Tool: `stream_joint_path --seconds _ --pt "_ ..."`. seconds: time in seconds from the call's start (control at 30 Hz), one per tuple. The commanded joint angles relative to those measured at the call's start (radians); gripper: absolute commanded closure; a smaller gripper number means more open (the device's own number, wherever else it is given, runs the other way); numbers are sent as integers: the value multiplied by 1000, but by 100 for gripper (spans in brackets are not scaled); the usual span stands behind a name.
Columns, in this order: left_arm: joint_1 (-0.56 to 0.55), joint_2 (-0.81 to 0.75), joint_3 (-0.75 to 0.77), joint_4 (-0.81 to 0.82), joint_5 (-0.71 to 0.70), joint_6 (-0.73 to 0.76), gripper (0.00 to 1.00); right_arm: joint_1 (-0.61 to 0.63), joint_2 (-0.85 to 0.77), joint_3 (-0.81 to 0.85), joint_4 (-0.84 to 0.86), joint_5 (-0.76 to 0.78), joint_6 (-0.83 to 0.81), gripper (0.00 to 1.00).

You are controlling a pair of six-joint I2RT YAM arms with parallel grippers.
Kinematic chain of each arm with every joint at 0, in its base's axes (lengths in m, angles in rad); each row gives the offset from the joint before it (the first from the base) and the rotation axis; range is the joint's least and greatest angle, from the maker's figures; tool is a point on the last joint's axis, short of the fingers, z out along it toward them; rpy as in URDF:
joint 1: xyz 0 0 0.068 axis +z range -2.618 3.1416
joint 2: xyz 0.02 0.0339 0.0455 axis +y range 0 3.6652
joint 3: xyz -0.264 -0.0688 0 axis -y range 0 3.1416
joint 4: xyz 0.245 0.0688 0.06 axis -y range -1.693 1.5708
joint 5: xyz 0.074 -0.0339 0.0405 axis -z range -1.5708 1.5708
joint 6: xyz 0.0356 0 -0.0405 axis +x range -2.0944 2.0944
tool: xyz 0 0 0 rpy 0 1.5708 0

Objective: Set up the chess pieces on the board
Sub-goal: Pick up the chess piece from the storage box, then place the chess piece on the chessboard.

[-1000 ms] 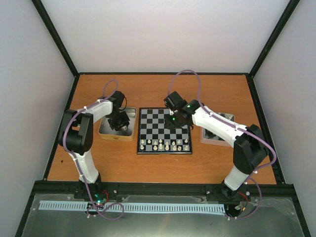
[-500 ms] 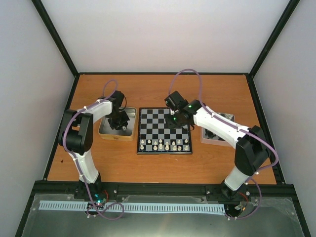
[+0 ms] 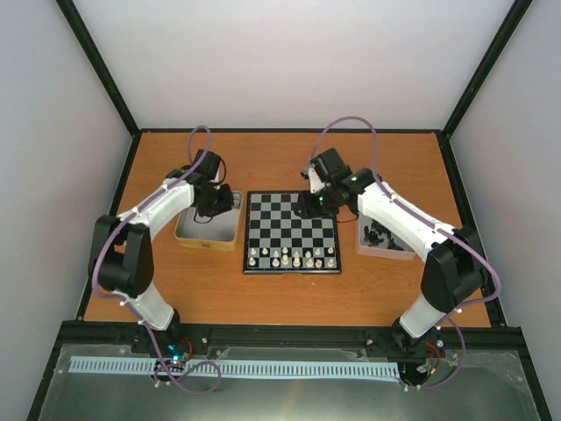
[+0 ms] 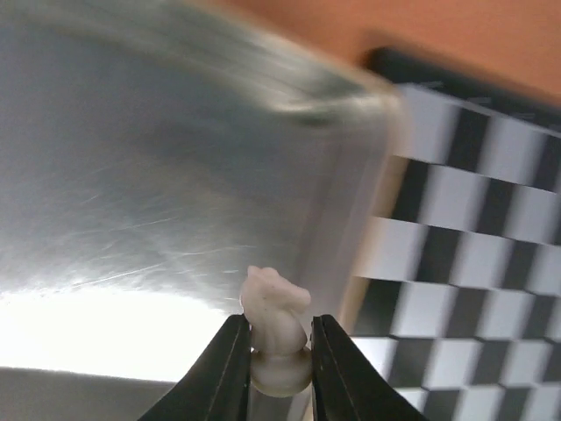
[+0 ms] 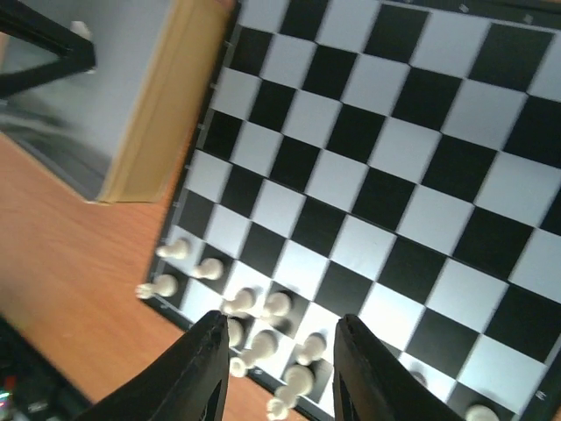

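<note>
Light, stiff and smooth by the look of it: a small cream-white knight-shaped chess piece, carved horse head above, round flared base below. Probably slippery, and quick to twist or pop out if squeezed on the head. Best taken low, across the collar just above the base. Pinched exactly there, upright, in the left pincer, drawn narrow on it. Hanging above the shiny rectangular metal tin, at nine o'clock of the flat black-and-pale-grey chequered chessboard on the orange-brown wooden table. Blurred in the left wrist view, so hard to say how high above the tin floor.

Over the board toward one o'clock, the right pincer: spread moderately, nothing between its black fingers. Below it, mostly bare squares. Along the six-o'clock edge, two short rows of cream-white pieces, standing, some off-centre on their squares. At three o'clock of the board, a second shallow tin with a heap of black pieces. Same handling expected for all: tiny, top-heavy, easily toppled by a brushing finger when set down among neighbours.
</note>
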Motion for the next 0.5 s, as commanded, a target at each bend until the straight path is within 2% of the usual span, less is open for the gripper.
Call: stream_joint_path --seconds 0.0,0.23,0.47 --pt "-69 -148 31 96 66 161 93 -48 -36 62 44 -287 -21 64" --pt "-124 -332 -60 279 313 258 93 -106 -51 57 139 -550 93 53" --pt "-194 -423 -150 364 382 311 93 -112 -72 46 212 -647 192 43"
